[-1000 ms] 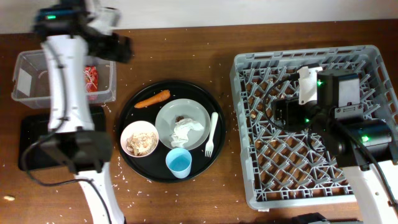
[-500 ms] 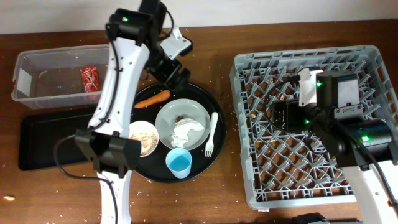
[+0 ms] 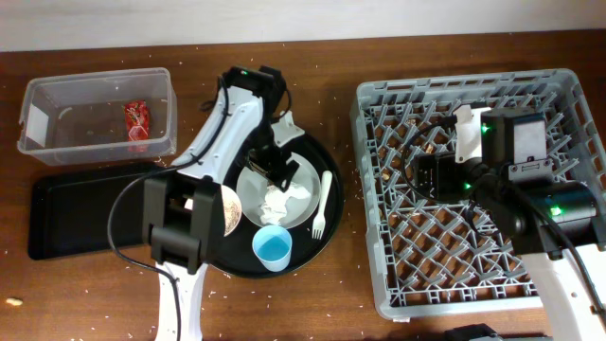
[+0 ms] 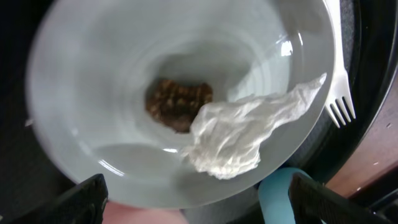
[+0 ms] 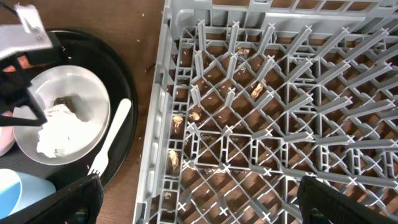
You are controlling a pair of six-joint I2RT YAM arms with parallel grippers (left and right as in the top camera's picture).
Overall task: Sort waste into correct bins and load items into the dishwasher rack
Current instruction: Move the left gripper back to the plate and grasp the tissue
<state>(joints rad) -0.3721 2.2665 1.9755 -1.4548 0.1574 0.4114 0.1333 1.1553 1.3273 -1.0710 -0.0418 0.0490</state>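
Nearest the front edge, the light-blue cup (image 3: 272, 248) stands upright on the round black tray (image 3: 308, 251), just in front of the white plate (image 3: 301, 213). To its right the white fork (image 3: 323, 201) lies on the tray beside the plate's rim. Its long axis runs front to back, with the tines toward the front edge. Left of the plate, the small bowl (image 3: 228, 210) of beige scraps is half hidden under the left arm.

On the plate, the crumpled tissue (image 4: 242, 134) lies on the nearer half and tapers to a point toward the fork. Its blunt end touches the brown lump (image 4: 179, 104) at the plate's middle. The left hand (image 3: 276, 167) hangs over the plate's far-left part, pointing down. In the wrist view its fingers (image 4: 84, 198) sit wide apart, released, with nothing between them. The arm rises from the front edge, crosses the bowl, reaches toward the back edge and folds down to the plate.

By the left edge the shallow black tray (image 3: 76, 223) lies with its long axis left to right. Behind it, in the far left corner, the clear tub (image 3: 57, 142) holds the red wrapper (image 3: 137, 119), long axis front to back.

The grey rack (image 3: 374, 237) fills the right side. The right hand (image 3: 418, 172) is above its lattice, pointing left, fingers (image 5: 62, 199) spread and holding nothing. Beige bits (image 5: 255, 90) show under the lattice. Rice grains dot the counter (image 3: 312, 66).
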